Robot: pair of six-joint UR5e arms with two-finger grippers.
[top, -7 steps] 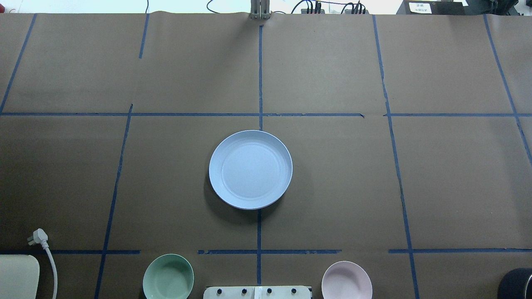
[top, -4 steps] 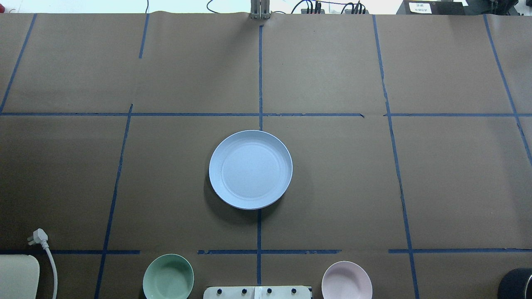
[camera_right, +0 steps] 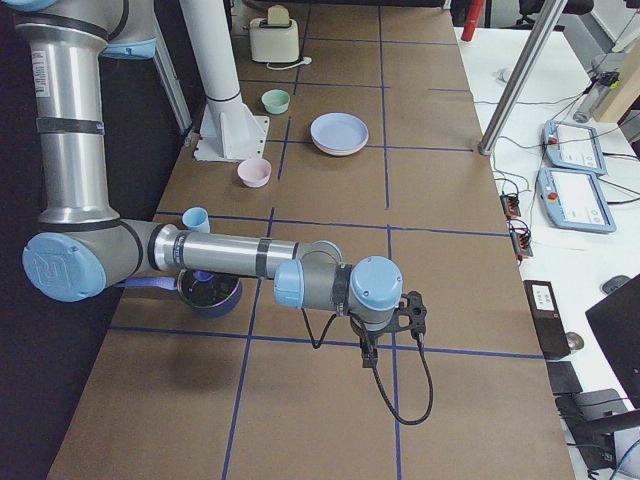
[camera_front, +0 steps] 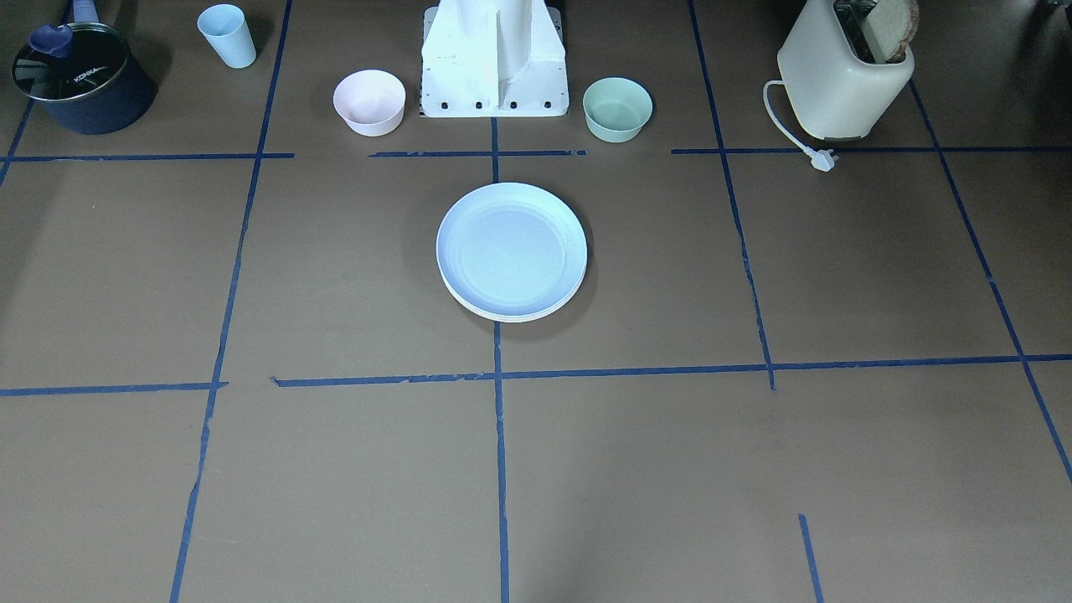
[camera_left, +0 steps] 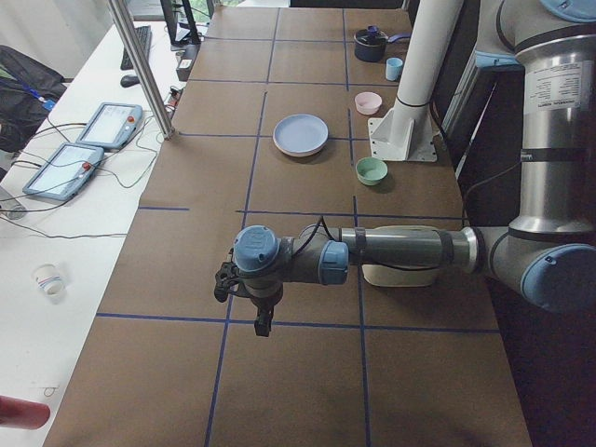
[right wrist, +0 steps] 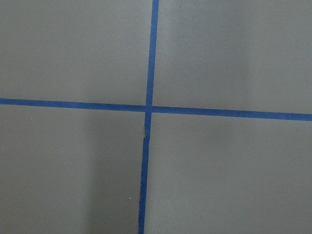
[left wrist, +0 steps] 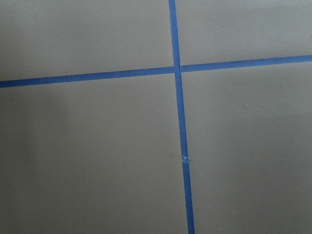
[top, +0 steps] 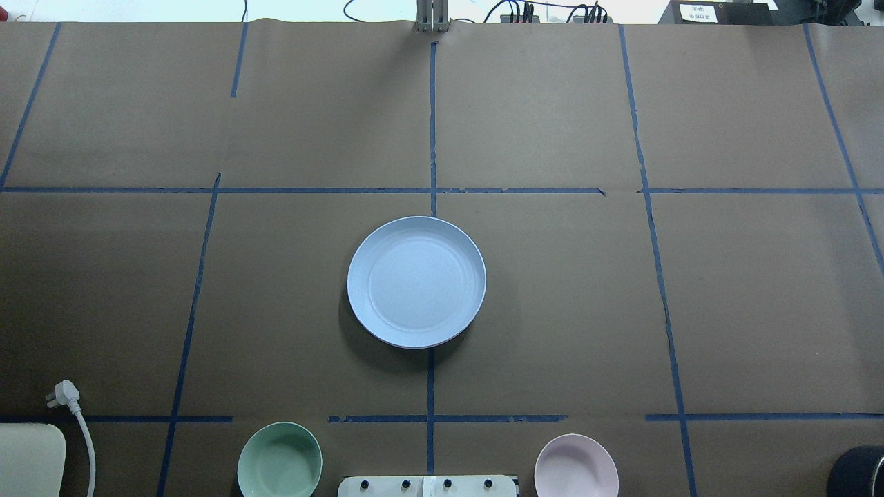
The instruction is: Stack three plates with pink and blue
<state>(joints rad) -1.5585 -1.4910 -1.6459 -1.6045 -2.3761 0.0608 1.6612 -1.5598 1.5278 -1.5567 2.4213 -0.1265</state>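
A pale blue plate (top: 416, 281) lies at the table's middle, on top of a stack. In the front-facing view (camera_front: 511, 249) a cream-white plate's rim (camera_front: 512, 318) shows under it. The pink plate is hidden. The stack also shows in the left view (camera_left: 300, 134) and the right view (camera_right: 339, 132). My left gripper (camera_left: 264, 321) hangs over bare paper far from the stack, near the table's left end. My right gripper (camera_right: 367, 355) hangs likewise near the right end. I cannot tell whether either is open or shut. Both wrist views show only paper and blue tape.
A mint-green bowl (top: 280, 461) and a small pink bowl (top: 576, 466) flank the robot's base (camera_front: 494, 59). A toaster (camera_front: 842, 71) with a loose plug (camera_front: 823, 159) stands on my left. A dark pot (camera_front: 79, 79) and a blue cup (camera_front: 228, 35) stand on my right.
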